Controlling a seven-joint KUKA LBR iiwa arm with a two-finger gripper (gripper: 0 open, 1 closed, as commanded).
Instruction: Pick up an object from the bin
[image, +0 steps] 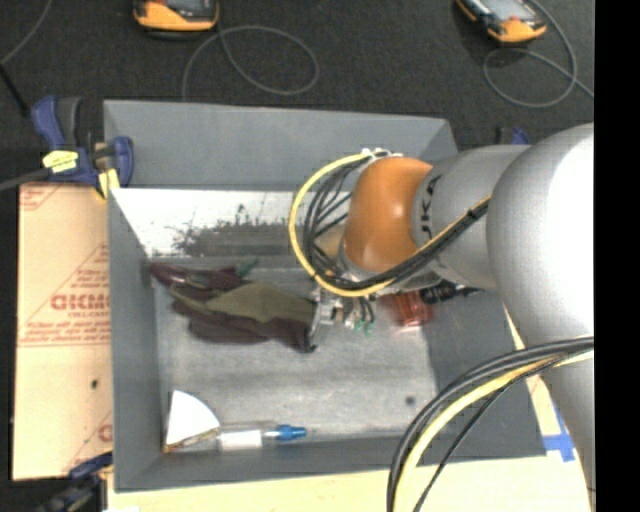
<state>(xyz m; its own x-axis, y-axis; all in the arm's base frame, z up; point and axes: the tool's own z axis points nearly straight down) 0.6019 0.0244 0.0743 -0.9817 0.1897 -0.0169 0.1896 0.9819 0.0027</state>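
Gripper (322, 322) is seen just right of frame centre, set low at the right end of the maroon-and-olive cloth (235, 303). Touching looks likely but cannot be confirmed. How far it is open cannot be told, since the wrist's orange cover (385, 212) and looped cables (310, 215) sit above it. Nothing is seen held. The cloth is taken as the likely pick, judged from closeness alone. It lies crumpled across the middle left of the grey bin (300, 370), stretched leftward from the gripper. Its end is probably approached because the folds there give something to pinch. A reddish-brown object (408, 310) is seen just right of the gripper, partly covered by the arm, kind not clear. Well apart, along the lower edge of the bin floor, a white wedge-shaped piece (190, 415) is lying at lower left, with a white pen with a blue cap (262, 436) just beside it. A few dark letters are seen on the silver arm (540, 230), cut off and not readable whole. No readable label is found on the bin's things.
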